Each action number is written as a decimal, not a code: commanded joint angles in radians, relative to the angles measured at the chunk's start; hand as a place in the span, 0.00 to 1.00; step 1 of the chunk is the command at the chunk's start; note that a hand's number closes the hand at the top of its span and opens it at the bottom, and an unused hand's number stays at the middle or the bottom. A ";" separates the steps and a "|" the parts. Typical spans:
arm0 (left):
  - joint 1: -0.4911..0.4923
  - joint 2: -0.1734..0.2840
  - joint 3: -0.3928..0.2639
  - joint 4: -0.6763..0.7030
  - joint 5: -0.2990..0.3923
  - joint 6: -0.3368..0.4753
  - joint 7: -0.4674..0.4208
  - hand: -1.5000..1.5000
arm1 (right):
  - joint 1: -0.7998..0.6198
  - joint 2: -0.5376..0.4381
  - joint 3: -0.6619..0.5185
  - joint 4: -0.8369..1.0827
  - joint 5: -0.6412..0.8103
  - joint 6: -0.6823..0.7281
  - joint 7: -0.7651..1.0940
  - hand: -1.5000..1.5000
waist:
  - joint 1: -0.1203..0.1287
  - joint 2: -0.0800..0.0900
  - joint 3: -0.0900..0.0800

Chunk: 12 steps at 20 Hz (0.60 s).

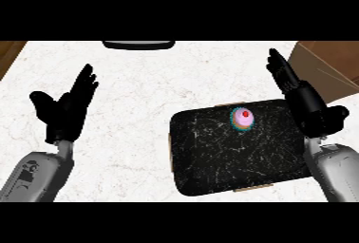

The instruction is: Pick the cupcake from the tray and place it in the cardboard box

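Note:
A cupcake (243, 118) with pink frosting, a red cherry and a teal wrapper stands near the far edge of a black speckled tray (231, 156). The cardboard box (329, 66) sits at the far right, partly cut off by the view's edge. My right hand (308, 102) is open, fingers straight and pointing away, along the tray's right side between the cupcake and the box, holding nothing. Over on the left, my left hand (67, 109) rests open above the white marble counter (133, 85), well apart from the tray.
A dark rounded object (139, 44) lies at the counter's far edge. Brown wood (8, 52) shows beyond the counter's left corner.

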 commanded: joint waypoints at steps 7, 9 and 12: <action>0.020 0.141 -0.066 -0.071 -0.113 -0.142 -0.141 0.50 | 0.017 -0.319 -0.182 -0.101 0.281 -0.169 0.288 0.00 | -0.096 -0.031 0.001; 0.042 0.172 -0.054 -0.087 -0.089 -0.200 -0.173 0.50 | 0.080 -0.305 -0.250 -0.229 0.255 -0.224 0.372 0.00 | -0.074 -0.027 0.011; 0.084 0.168 -0.063 -0.141 -0.091 -0.230 -0.204 0.50 | 0.212 -0.294 -0.194 -0.396 0.363 -0.238 0.395 0.00 | -0.031 -0.015 0.014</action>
